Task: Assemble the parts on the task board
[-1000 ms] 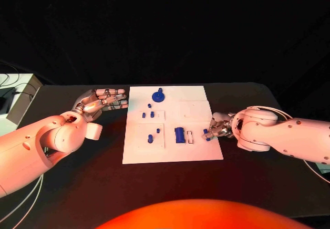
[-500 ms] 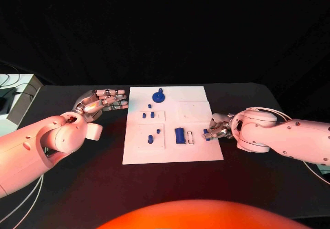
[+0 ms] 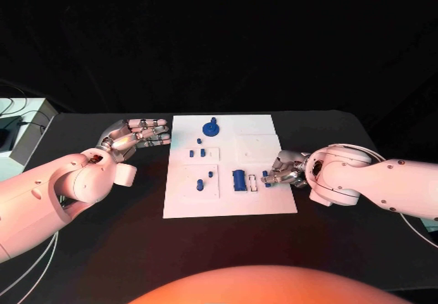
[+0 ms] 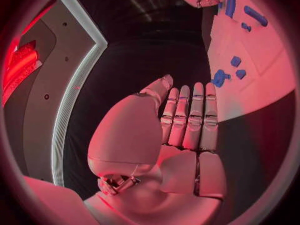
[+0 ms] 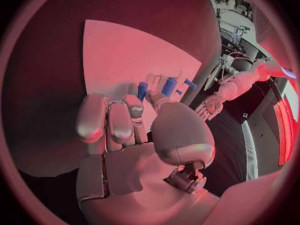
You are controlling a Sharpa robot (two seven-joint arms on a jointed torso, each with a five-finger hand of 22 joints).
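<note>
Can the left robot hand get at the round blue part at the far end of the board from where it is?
Probably yes: the left robot hand sits open beside the board's left edge, with nothing between it and the round blue part.

Lab setup, black table (image 3: 109, 253), dark backdrop, cables (image 3: 20, 117) at edge

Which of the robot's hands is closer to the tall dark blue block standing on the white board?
Right. The right hand is right beside the tall dark blue block, fingertips over the white board; the left hand hovers off the board's far left edge.
</note>
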